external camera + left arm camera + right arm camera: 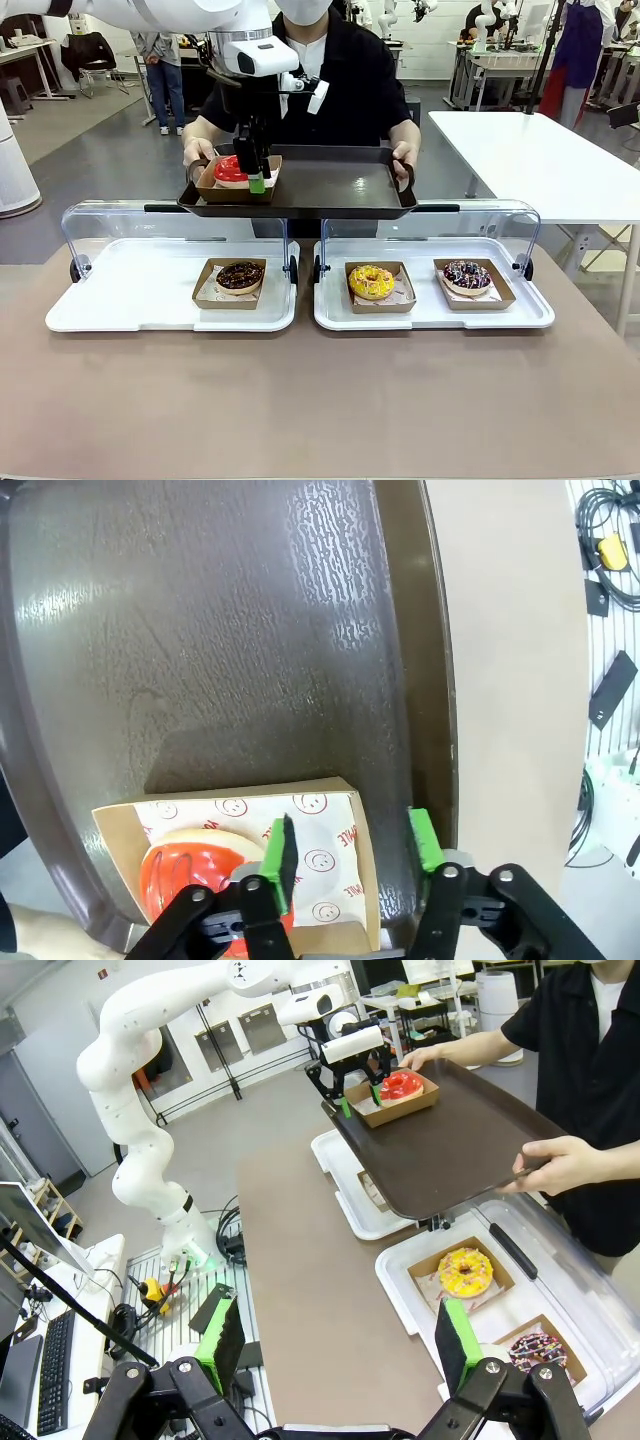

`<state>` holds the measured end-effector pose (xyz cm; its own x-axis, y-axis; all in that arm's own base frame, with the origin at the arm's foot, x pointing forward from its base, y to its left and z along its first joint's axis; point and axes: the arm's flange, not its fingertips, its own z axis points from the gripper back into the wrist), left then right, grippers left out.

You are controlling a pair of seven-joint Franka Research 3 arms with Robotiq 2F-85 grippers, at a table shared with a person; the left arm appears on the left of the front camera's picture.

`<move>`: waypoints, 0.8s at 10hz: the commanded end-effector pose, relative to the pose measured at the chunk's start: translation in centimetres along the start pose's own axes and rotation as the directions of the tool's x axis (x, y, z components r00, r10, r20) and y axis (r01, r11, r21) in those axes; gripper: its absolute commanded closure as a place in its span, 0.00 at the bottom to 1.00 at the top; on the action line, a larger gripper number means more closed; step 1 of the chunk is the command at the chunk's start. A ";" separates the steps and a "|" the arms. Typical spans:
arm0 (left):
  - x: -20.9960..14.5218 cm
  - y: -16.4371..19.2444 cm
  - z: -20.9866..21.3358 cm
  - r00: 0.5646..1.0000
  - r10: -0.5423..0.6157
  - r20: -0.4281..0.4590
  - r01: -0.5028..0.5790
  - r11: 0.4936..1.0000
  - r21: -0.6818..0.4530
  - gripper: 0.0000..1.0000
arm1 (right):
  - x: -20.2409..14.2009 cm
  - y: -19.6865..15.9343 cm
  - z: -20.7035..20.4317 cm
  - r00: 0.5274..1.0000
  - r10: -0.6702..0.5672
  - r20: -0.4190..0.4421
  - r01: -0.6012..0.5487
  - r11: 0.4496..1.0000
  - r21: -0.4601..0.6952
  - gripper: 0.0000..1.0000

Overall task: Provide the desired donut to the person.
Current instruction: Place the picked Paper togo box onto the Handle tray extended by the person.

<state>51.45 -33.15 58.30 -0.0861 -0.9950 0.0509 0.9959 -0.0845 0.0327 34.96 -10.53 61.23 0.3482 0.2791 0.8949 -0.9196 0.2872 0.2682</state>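
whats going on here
The person holds a dark tray with both hands across the table. The left gripper is over it, jaws open astride the wall of a box that sits on the tray with a red donut inside. The right gripper hangs open, well back from the tray.

Robotics lab, white arm (pixel 128 1070), cables (pixel 236 1228), keyboard (pixel 55 1348)

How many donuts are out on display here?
4. A red donut sits on the brown tray held by the person. A chocolate donut is on the left white tray. A yellow donut and a sprinkled donut are on the right white tray.
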 end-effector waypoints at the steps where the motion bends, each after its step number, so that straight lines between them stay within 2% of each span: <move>1: -0.4 -0.2 0.3 0.999 -0.007 0.031 0.008 1.000 -0.019 0.00 | 0.1 -0.1 0.0 1.000 0.015 0.019 -0.016 1.000 0.009 0.00; 4: -0.4 -0.1 0.3 1.000 -0.008 0.030 0.008 1.000 -0.026 0.00 | 0.1 -0.1 0.0 1.000 0.015 0.019 -0.016 1.000 0.009 0.00; 5: -0.4 -0.2 0.3 1.000 -0.004 0.031 0.005 0.999 -0.031 0.03 | 0.1 -0.1 0.0 1.000 0.015 0.019 -0.016 1.000 0.009 0.00; 6: -0.6 -0.2 0.6 0.999 -0.007 0.037 0.008 0.999 -0.032 0.00 | 0.1 -0.1 0.0 1.000 0.015 0.019 -0.016 1.000 0.009 0.00; 8: -2.1 -1.8 3.0 0.998 -0.039 0.051 0.040 0.999 -0.017 0.00 | 0.1 -0.1 0.0 1.000 0.015 0.019 -0.016 1.000 0.009 0.00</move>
<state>50.96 -32.49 59.76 -0.0943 -0.9924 0.0787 0.9955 -0.0930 0.0199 34.96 -10.53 61.22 0.3483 0.2791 0.8949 -0.9195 0.2871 0.2683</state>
